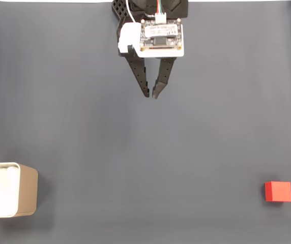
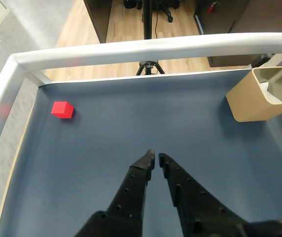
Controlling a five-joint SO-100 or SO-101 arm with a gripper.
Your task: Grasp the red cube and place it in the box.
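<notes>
Mat [image 1: 135, 152] lies bare and wide between your two things: one red cube [image 1: 278, 191] near the fixed view's lower right edge, one box [image 1: 8, 189] at its lower left edge. Your gripper [image 1: 151, 94] hangs at the top centre, well apart from both, fingertips nearly touching, holding nothing.
</notes>
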